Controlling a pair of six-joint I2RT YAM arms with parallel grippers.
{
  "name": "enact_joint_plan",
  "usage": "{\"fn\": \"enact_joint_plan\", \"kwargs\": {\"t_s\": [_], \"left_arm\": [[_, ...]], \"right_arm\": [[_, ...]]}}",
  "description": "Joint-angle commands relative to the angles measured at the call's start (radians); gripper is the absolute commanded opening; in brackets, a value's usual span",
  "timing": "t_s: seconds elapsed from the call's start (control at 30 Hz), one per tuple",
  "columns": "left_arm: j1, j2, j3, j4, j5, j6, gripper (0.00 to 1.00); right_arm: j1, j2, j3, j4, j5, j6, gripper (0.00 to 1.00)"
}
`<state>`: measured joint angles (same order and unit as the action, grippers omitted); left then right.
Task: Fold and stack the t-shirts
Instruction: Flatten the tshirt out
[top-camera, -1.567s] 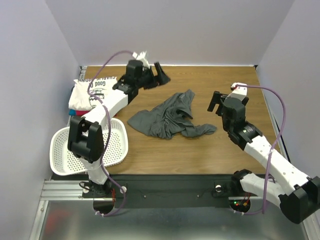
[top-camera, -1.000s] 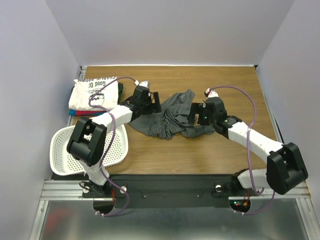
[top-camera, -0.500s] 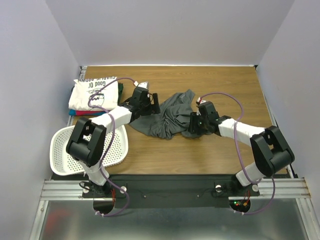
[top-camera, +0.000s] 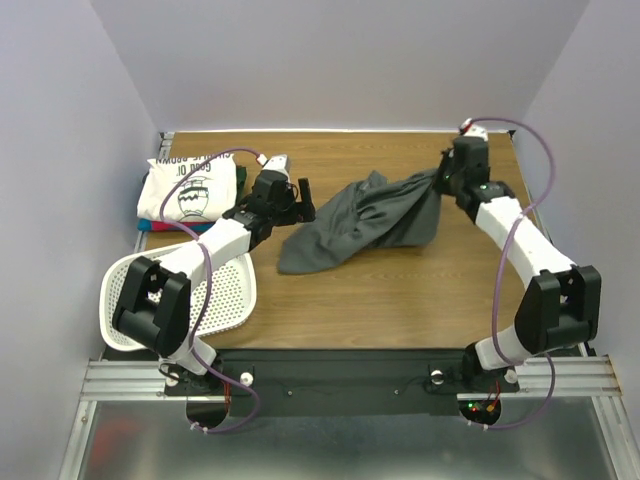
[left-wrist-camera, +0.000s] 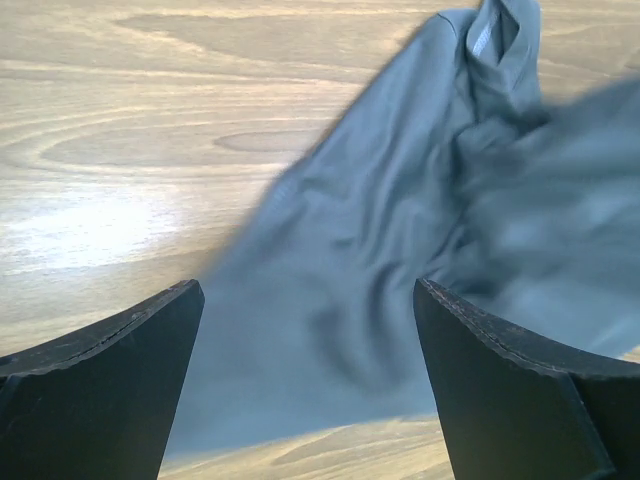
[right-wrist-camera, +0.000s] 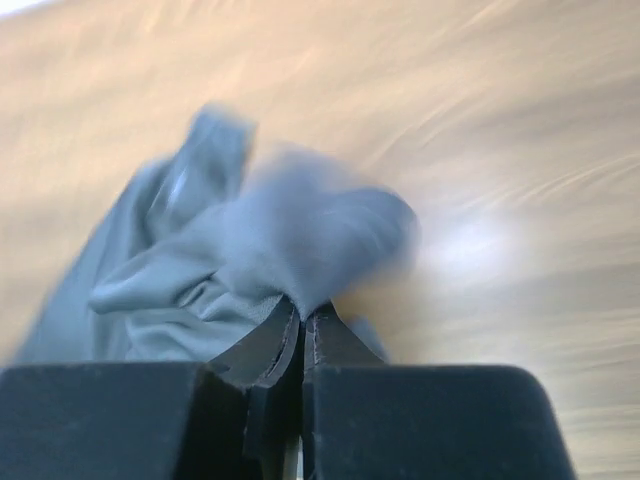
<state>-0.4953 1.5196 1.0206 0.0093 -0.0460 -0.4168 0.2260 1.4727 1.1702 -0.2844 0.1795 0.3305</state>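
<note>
A dark charcoal-grey t-shirt (top-camera: 360, 222) hangs stretched across the table's middle, its right end lifted. My right gripper (top-camera: 447, 178) is shut on that raised end near the back right. The right wrist view shows the cloth (right-wrist-camera: 250, 250) pinched between the closed fingertips of that gripper (right-wrist-camera: 303, 325). My left gripper (top-camera: 300, 197) stands open just left of the shirt's upper left edge. In the left wrist view the shirt (left-wrist-camera: 400, 250) lies on the wood ahead of this gripper (left-wrist-camera: 305, 385), with nothing between the fingers. A folded stack topped by the white printed t-shirt (top-camera: 192, 187) sits at the far left.
A white perforated basket (top-camera: 225, 300) lies tilted at the near left, beside the left arm. Red, blue and dark green folded edges (top-camera: 160, 227) show under the white shirt. Bare wood (top-camera: 400, 300) lies in front of the grey shirt.
My right gripper has shut on the grey shirt's right part and swung up and back to the right, pulling the cloth taut. The left gripper has stayed open and moved down and toward the front.
</note>
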Motion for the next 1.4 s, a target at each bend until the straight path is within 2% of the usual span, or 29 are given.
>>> {"fn": "enact_joint_plan", "kwargs": {"t_s": [0.0, 0.03, 0.07, 0.1, 0.17, 0.33, 0.53, 0.67, 0.77, 0.97, 1.07, 1.1, 1.17, 1.2, 1.33, 1.37], "left_arm": [[0.001, -0.022, -0.027, 0.006, -0.034, 0.023, 0.99], [0.001, -0.019, -0.03, 0.012, -0.034, 0.023, 0.99], [0.001, -0.013, -0.03, 0.017, -0.032, 0.018, 0.99], [-0.003, -0.001, -0.028, 0.023, -0.031, 0.018, 0.98], [-0.015, 0.011, -0.024, 0.024, -0.032, 0.018, 0.99], [-0.035, 0.077, -0.027, 0.047, -0.016, 0.012, 0.97], [-0.093, 0.16, 0.004, 0.075, 0.029, -0.004, 0.85], [-0.121, 0.185, 0.001, 0.063, 0.031, -0.028, 0.82], [-0.132, 0.192, -0.023, 0.069, 0.04, -0.043, 0.76], [-0.166, 0.192, -0.062, 0.081, 0.092, -0.063, 0.75], [-0.17, 0.208, -0.07, 0.103, 0.115, -0.076, 0.61], [-0.17, 0.217, -0.07, 0.106, 0.121, -0.082, 0.54], [-0.173, 0.224, -0.071, 0.115, 0.139, -0.086, 0.52], [-0.173, 0.225, -0.073, 0.121, 0.144, -0.091, 0.4], [-0.172, 0.211, -0.071, 0.144, 0.175, -0.097, 0.06], [-0.173, 0.206, -0.065, 0.153, 0.199, -0.1, 0.02]], "right_arm": [[-0.099, 0.076, 0.127, -0.032, 0.074, -0.045, 0.12], [-0.109, 0.102, 0.149, -0.038, 0.08, -0.048, 0.28], [-0.117, 0.153, 0.167, -0.047, 0.089, -0.048, 0.67], [-0.116, 0.165, 0.19, -0.076, 0.109, -0.044, 0.8], [-0.116, 0.157, 0.174, -0.081, 0.08, -0.027, 0.87], [-0.116, 0.127, 0.07, -0.081, 0.048, -0.027, 0.89], [-0.116, 0.086, -0.068, -0.069, -0.09, 0.004, 0.89], [-0.116, 0.054, -0.133, -0.059, -0.106, 0.016, 0.89], [-0.116, 0.017, -0.168, -0.059, -0.091, 0.018, 0.89], [-0.116, -0.02, -0.191, -0.059, -0.103, 0.021, 0.89], [-0.116, -0.025, -0.201, -0.061, -0.101, 0.021, 0.89], [-0.116, -0.029, -0.204, -0.061, -0.101, 0.021, 0.89], [-0.116, -0.037, -0.211, -0.061, -0.1, 0.021, 0.89], [-0.116, -0.043, -0.214, -0.061, -0.094, 0.019, 0.89], [-0.116, -0.052, -0.224, -0.061, -0.086, 0.021, 0.89], [-0.117, -0.052, -0.225, -0.059, -0.089, 0.022, 0.89]]}}
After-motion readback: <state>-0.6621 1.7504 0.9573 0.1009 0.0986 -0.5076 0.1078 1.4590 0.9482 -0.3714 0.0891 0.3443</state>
